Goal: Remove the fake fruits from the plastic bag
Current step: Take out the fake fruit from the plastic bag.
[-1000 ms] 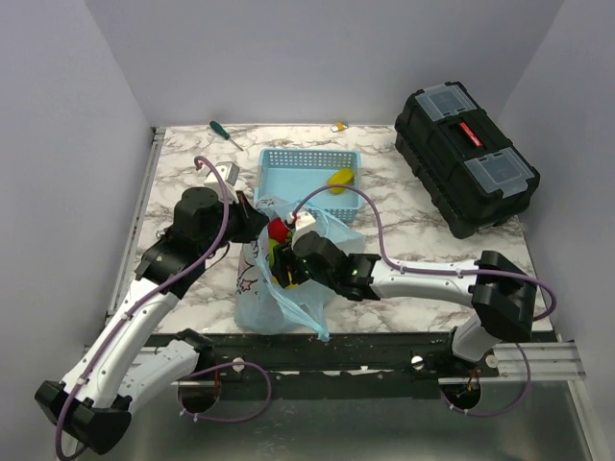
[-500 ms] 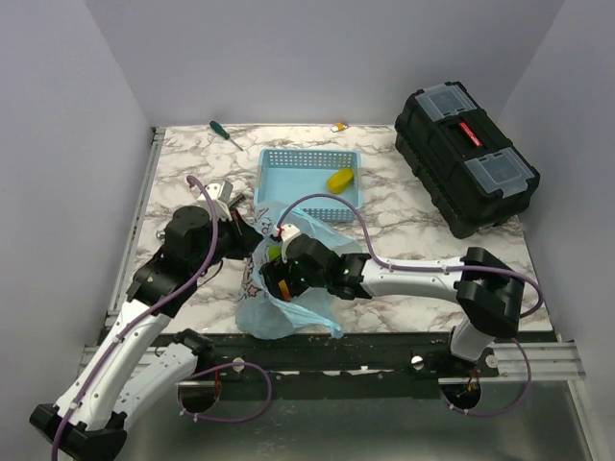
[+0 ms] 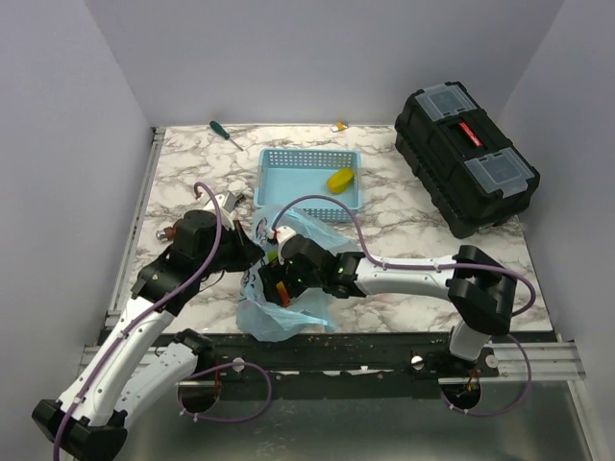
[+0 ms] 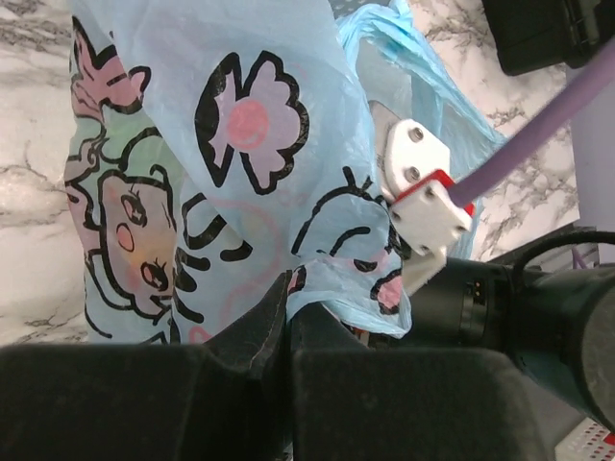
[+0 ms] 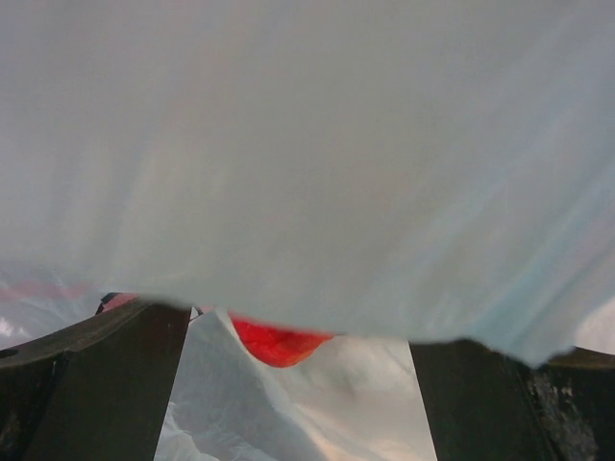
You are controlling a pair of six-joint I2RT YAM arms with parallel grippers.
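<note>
**Left pincer pinching the bag, right pincer open inside it**

My left pincer (image 4: pixel 288 300) is closed on a fold of the plastic bag (image 4: pixel 240 144), with the printed film bunched between its two dark fingers. The bag lies crumpled near the front edge of the bench (image 3: pixel 183 182), just in front of the blue mesh basket (image 3: pixel 288 158). My right pincer (image 5: pixel 298 331) is pushed into the bag's mouth with its jaws spread wide, gripping nothing. Pale film drapes across most of its wrist view. Below that film, between the two fingers, part of a red fruit (image 5: pixel 277 344) shows. I cannot tell whether either finger touches it. One yellow fruit (image 3: pixel 339 179) lies in the basket, outside the bag. A black toolbox (image 3: pixel 466 158) sits well apart on the right.
</note>
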